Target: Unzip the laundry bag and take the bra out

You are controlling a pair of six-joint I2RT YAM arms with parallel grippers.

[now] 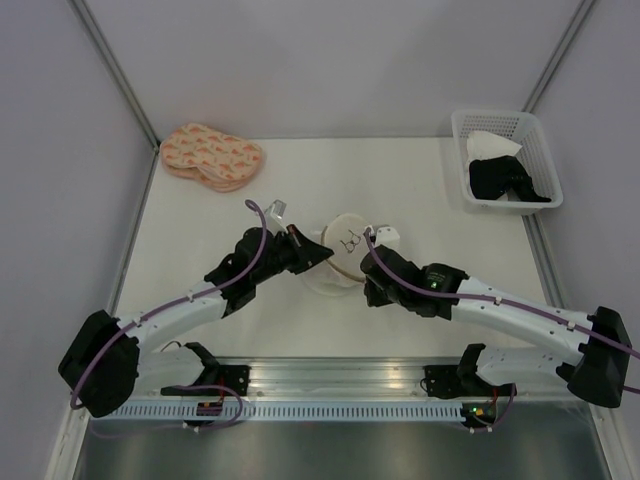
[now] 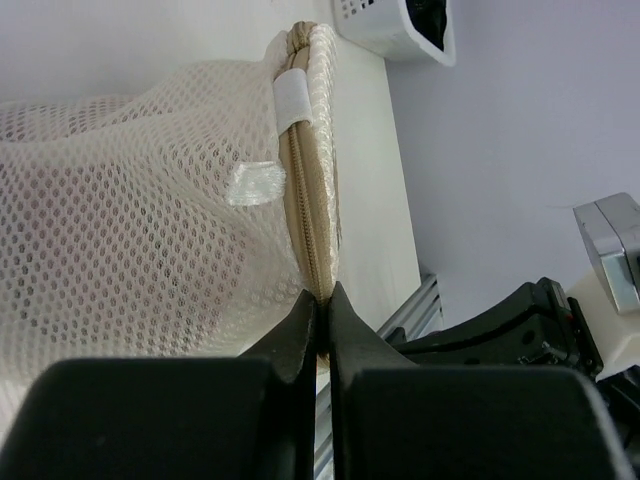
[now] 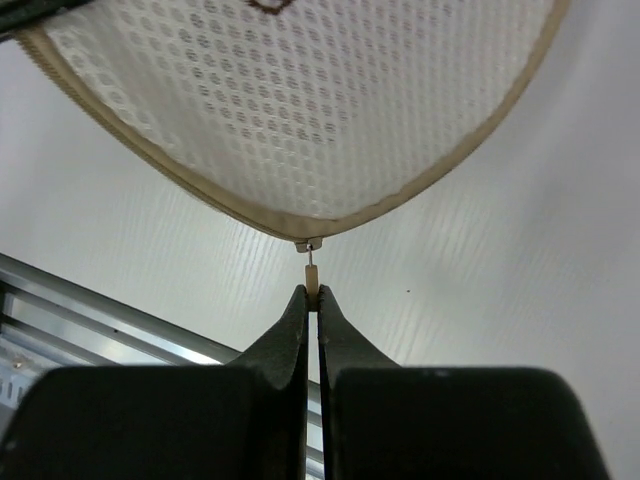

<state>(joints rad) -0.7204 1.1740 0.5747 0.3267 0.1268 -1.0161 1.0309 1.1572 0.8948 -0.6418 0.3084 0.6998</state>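
Centrally, shows the laundry bag at the middle of the table, pinched by the left gripper clamped on the zipper seam and by the right gripper clamped on the pull tab. Gives no sight of the bra, presumably inside. Risks losing the tab under a skewed tug, or snagging mesh in the teeth through a slack seam.

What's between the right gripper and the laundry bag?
Only the zipper pull: the right wrist view shows it running from the seam of the laundry bag into the shut right gripper.
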